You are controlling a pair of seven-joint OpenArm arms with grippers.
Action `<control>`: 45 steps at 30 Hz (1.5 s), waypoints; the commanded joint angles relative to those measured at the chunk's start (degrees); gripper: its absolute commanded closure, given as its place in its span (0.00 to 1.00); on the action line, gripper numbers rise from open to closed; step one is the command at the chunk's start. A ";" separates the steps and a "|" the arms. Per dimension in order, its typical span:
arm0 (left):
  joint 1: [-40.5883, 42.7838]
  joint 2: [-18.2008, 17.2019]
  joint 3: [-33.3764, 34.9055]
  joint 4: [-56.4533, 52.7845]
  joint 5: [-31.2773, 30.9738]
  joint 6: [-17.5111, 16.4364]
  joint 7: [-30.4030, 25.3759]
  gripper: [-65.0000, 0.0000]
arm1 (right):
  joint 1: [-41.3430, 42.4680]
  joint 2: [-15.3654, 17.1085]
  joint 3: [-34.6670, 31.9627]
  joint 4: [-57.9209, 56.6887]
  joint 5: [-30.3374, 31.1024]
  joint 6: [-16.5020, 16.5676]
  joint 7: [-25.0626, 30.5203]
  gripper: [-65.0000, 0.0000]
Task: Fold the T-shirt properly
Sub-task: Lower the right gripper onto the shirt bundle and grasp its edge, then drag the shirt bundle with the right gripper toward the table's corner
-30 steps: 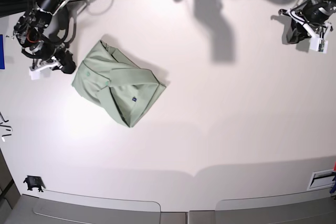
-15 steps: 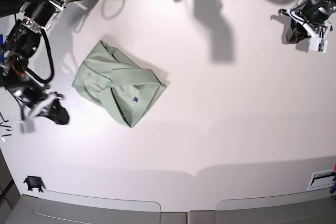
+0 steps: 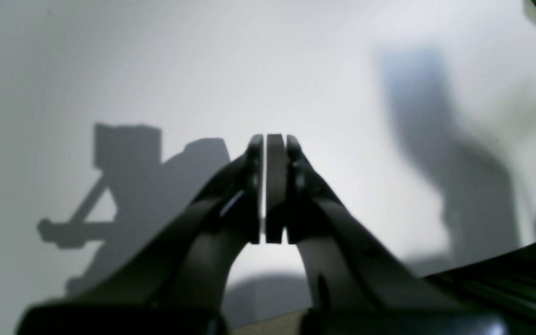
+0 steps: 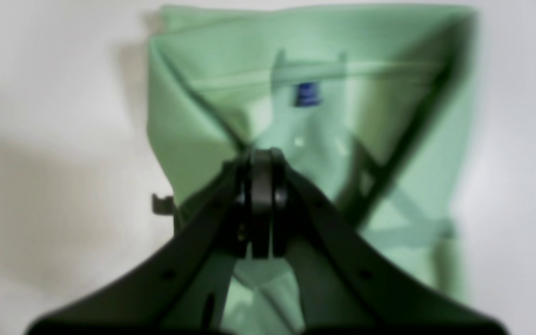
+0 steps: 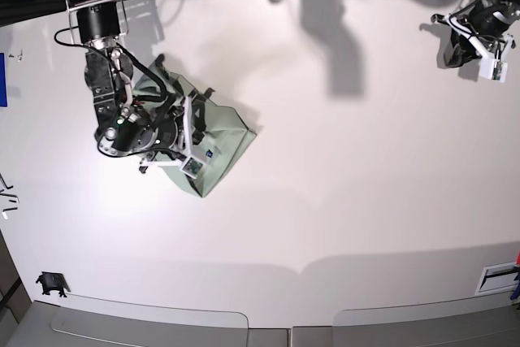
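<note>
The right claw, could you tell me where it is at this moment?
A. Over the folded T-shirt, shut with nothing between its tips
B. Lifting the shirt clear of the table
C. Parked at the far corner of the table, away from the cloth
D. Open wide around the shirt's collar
A: the right wrist view shows the right claw with its tips pressed together above the green T-shirt, which lies folded on the table.
</note>
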 commanded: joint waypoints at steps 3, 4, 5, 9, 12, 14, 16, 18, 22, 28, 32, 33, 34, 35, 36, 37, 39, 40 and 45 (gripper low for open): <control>0.20 -0.81 -0.37 0.83 -0.79 -0.15 -1.20 1.00 | 1.60 0.74 -0.68 -4.15 -1.36 -0.14 3.02 1.00; 0.20 -0.81 -0.37 0.83 -0.79 -0.15 -1.20 1.00 | 1.60 0.79 -0.63 -6.10 -1.60 -0.17 4.00 1.00; 0.20 -0.81 -0.37 0.83 -0.81 -0.15 -1.20 1.00 | 1.60 0.79 -0.37 -8.20 -1.62 -0.61 4.76 1.00; 0.20 -0.81 -0.37 0.83 -0.81 -0.15 -1.20 1.00 | 1.55 0.79 0.98 -17.11 -1.57 -4.44 8.20 1.00; 0.20 -0.81 -0.37 0.83 -0.79 -0.15 -1.20 1.00 | 1.55 0.79 2.56 -23.34 -1.53 -8.63 9.18 1.00; 0.20 -0.81 -0.37 0.83 -0.79 -0.15 -1.20 1.00 | 1.51 0.79 4.07 -26.53 -1.55 -11.85 9.07 1.00; 0.20 -0.81 -0.37 0.83 -0.79 -0.15 -1.20 1.00 | 1.42 0.76 6.40 -29.03 -1.55 -14.36 9.07 1.00; 0.20 -0.81 -0.37 0.83 -0.81 -0.15 -1.20 1.00 | 1.42 0.79 9.62 -30.64 -1.55 -15.91 8.59 1.00; 0.20 -0.81 -0.37 0.83 -0.79 -0.15 -1.20 1.00 | 1.40 0.79 17.86 -31.41 -1.53 -17.11 5.64 1.00; 0.20 -0.81 -0.37 0.83 -0.79 -0.15 -1.18 1.00 | 1.40 0.76 30.77 -31.43 -1.51 -17.09 -0.90 1.00; 0.20 -0.81 -0.37 0.83 -0.79 -0.15 -1.18 1.00 | 1.38 0.79 39.01 -31.43 -1.55 -17.03 -4.37 1.00; 0.20 -0.81 -0.37 0.83 -0.79 -0.15 -1.18 1.00 | 1.38 0.81 41.05 -31.41 -1.55 -17.03 -4.68 1.00; 0.20 -0.81 -0.37 0.83 -0.79 -0.15 -1.18 1.00 | 1.38 0.81 43.12 -31.41 -1.53 -17.03 -4.85 1.00; 0.20 -0.81 -0.37 0.83 -0.79 -0.15 -1.18 1.00 | 1.36 0.81 45.13 -31.41 -1.49 -17.03 -5.07 1.00; 0.20 -0.81 -0.37 0.83 -0.79 -0.15 -1.16 1.00 | 1.20 0.81 46.99 -31.43 -1.22 -17.00 -5.33 1.00; 0.20 -0.83 -0.37 0.83 -0.79 -0.15 -1.16 1.00 | 0.92 0.90 48.59 -31.41 -0.79 -16.98 -5.44 1.00; 0.20 -0.83 -0.37 0.83 -0.79 -0.15 -1.16 1.00 | -0.04 0.96 50.95 -31.41 -0.72 -16.96 -5.53 1.00; 0.20 -0.83 -0.37 0.83 -0.79 -0.15 -1.18 1.00 | -0.79 0.96 51.78 -31.41 -0.68 -16.96 -5.51 1.00; 0.20 -0.83 -0.37 0.83 -0.79 -0.15 -1.18 1.00 | -5.20 0.92 52.41 -31.41 -0.68 -16.96 -5.49 1.00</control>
